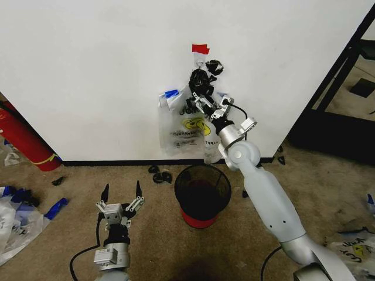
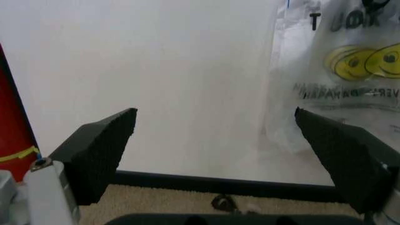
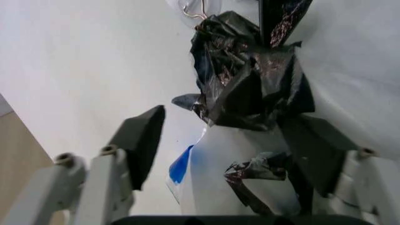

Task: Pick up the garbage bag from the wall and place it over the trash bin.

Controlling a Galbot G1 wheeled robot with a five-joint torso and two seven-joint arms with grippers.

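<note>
At the far left of the head view a red cylinder leans against the wall, and crumpled clear bags lie on the carpet in the lower left corner. Lower left of centre, the left gripper hovers well above the carpet with its two black fingers spread wide apart and nothing between them. In the left wrist view those same pads stand well apart, with the wall and black baseboard beyond them and the bag's yellow smiley print at the upper right.

In the middle of the head view the garbage bag hangs flat against the wall, below a small red tape patch and a cluster of black knotted lumps. A blue strip shows at the bag's upper left edge. Directly below the bag, in the lower centre, the trash bin stands upright on the carpet, just off the baseboard, with a few black scraps on the floor to its left.

Right of centre, the right arm reaches up from the lower right corner, and the right gripper is at the bag's top, just under the black lumps. In the right wrist view its fingers are parted, with the black lumps and the bag's white film lying between them; they are not closed on anything. At the far right edge stands a dark shelf frame.
</note>
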